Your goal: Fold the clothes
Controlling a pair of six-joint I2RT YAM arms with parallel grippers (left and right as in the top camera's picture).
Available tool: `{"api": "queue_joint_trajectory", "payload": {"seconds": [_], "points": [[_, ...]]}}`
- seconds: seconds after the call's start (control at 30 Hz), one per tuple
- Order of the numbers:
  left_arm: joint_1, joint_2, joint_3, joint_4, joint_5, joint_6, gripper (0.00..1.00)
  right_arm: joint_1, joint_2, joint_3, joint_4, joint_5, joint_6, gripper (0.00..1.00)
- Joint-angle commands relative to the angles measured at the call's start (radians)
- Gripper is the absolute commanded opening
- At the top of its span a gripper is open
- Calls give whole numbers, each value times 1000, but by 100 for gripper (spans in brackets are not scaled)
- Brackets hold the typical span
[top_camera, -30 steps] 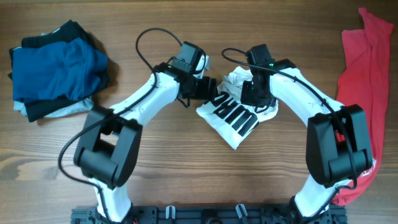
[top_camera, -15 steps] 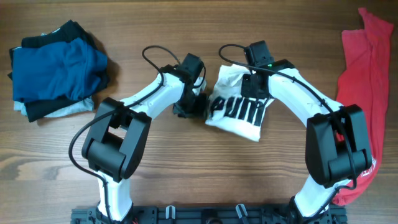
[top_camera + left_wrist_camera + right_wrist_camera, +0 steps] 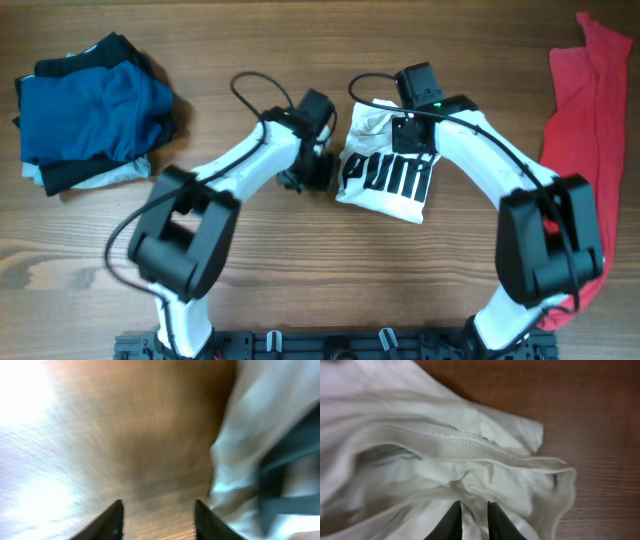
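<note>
Left tool [image 3: 158,506] gapes empty (right tool [image 3: 473,508] unclear) beside white T-shirt [image 3: 385,182], collar seemingly pointing away.

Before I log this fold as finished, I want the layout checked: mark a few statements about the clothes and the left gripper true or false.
1. The white shirt lies folded near the middle of the table. True.
2. The left gripper holds cloth. False: its jaws stand apart over bare wood, with the white shirt beside it.
3. The blue-topped pile lies apart from the white shirt. True.
4. The red garment lies on the blue-topped pile. False: it lies alone at the table's right edge.
</note>
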Motion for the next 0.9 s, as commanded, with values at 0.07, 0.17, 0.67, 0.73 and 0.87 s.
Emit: {"api": "queue_joint_trajectory", "payload": {"seconds": [0.07, 0.17, 0.67, 0.73, 0.87], "points": [[55, -151, 4, 179, -43, -9, 63, -4, -214, 0, -13, 31, 29, 23], [60, -137, 4, 250, 92, 26, 63, -8, -269, 0, -36, 11, 98, 20], [7, 8, 4, 440, 146, 55, 63, -36, -269, 0, -145, -107, 153, 15], [6, 22, 4, 461, 164, 55, 63, -36, -269, 0, -145, -111, 153, 14], [6, 37, 4, 500, 207, 57, 64, -36, -269, 0, -146, -111, 153, 14]]}}
